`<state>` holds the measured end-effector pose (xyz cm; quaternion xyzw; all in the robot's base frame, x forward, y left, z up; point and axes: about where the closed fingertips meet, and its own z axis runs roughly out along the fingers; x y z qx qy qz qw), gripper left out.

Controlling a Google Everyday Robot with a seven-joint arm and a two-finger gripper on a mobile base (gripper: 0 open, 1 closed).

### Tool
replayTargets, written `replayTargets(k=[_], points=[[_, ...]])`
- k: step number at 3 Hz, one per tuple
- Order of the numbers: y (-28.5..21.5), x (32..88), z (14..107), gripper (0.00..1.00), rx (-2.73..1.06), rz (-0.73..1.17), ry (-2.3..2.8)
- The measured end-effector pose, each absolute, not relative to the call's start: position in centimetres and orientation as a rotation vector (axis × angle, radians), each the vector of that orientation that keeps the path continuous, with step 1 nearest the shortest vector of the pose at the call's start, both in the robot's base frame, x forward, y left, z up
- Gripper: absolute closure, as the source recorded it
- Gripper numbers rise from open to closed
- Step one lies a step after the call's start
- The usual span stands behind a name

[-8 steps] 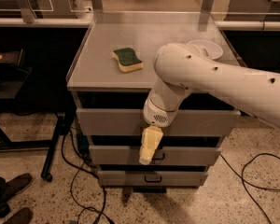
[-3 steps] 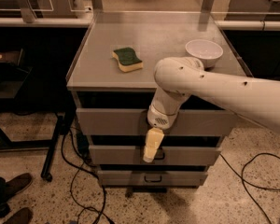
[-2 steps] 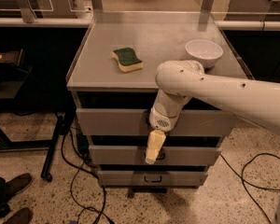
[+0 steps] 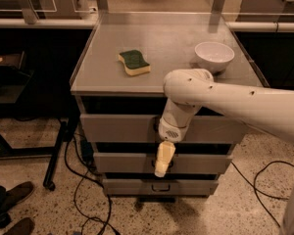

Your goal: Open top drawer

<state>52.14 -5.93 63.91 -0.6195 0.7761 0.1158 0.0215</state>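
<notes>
The top drawer (image 4: 117, 128) is the widest grey front of three, just under the cabinet's top. Its small dark handle (image 4: 154, 126) at the centre is mostly hidden behind my white wrist. My gripper (image 4: 162, 161) hangs pointing down from the wrist, its yellowish tip in front of the second drawer (image 4: 122, 162), just below the top drawer's handle. It holds nothing that I can see.
A green and yellow sponge (image 4: 134, 62) and a white bowl (image 4: 214, 56) sit on the cabinet top (image 4: 166, 38). The third drawer (image 4: 137, 186) is lowest. Cables (image 4: 83, 190) lie on the floor at the left, and shoes (image 4: 10, 199) show at the bottom left.
My arm has moved down, uncovering the white bowl. The gripper has moved slightly right and down in front of the drawers. The drawers have not moved.
</notes>
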Motion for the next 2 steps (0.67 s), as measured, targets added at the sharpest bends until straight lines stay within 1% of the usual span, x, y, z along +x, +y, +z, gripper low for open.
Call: replayTargets(k=[1, 2], points=[[-5.9, 51.0, 64.1, 0.0, -1.933, 0.386, 2.411], [-6.2, 47.6, 65.8, 0.0, -1.957, 0.438, 2.414]])
